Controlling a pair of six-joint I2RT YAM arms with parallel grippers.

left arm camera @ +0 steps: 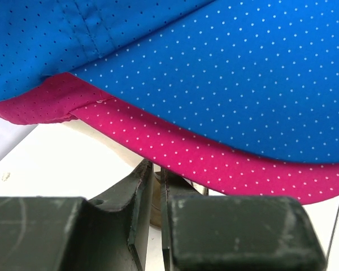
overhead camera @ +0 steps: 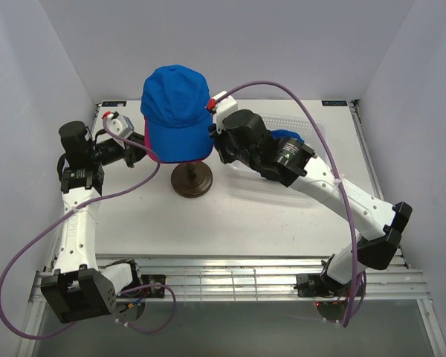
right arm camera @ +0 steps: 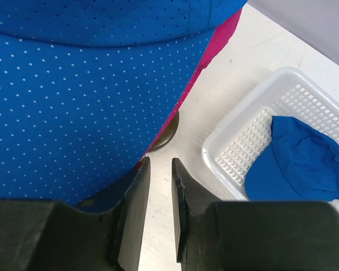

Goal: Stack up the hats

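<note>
I'm holding my L gripper low at the L side of the stack. Its fingers are sitting nearly together w/ only a thin slit btwn them and nothing clamped in it. In the L wrist cam the brims are hanging just above the fingertips, not touching as far as I can tell.

I'm keeping my R gripper at the R side of the stack, jaws narrow w/ a small gap and no fabric btwn them. A bit of blue brim is draping in front of the base of one finger.

The top blue cap is sitting over the pink cap, brims lined up and pointing toward the near edge. The pink one is peeking out as a strip under the blue brim. Both are perched above the dark round stand, which is standing mid-table. What's btwn the caps and the stand is hidden, so can't tell.

A second blue cap is lying crumpled inside the white basket. The basket is sitting on the table behind my R arm, near the stack but apart from it.
</note>
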